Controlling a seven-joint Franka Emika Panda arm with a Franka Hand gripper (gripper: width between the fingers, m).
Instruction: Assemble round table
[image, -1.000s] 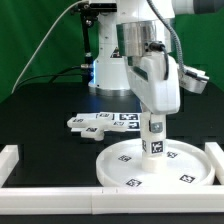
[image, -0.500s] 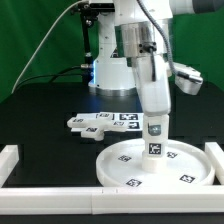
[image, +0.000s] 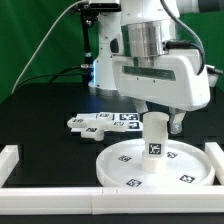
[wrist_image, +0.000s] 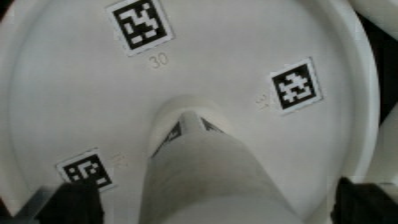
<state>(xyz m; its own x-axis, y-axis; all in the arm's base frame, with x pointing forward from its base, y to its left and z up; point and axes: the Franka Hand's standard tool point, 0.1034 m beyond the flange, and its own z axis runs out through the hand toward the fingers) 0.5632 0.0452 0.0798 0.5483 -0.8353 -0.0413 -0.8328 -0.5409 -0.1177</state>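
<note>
- Toward the exterior view's left, the marker board (image: 100, 121) lies flat on the desk (image: 40, 110).
- Near it, the round disc (image: 118, 168) lies flat.
- The leg (image: 153, 142) stands at the disc's centre, long axis vertical.
- My pincer (image: 157, 119) hangs over the leg's top, spread wide to either side.

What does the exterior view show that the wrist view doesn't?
Only the exterior view: the arm, the marker board behind, and the leg seen full height, upright on the round disc. Only the wrist view: the open gripper's fingertips standing clear of the leg on both sides. Both: leg, disc and its tags.
</note>
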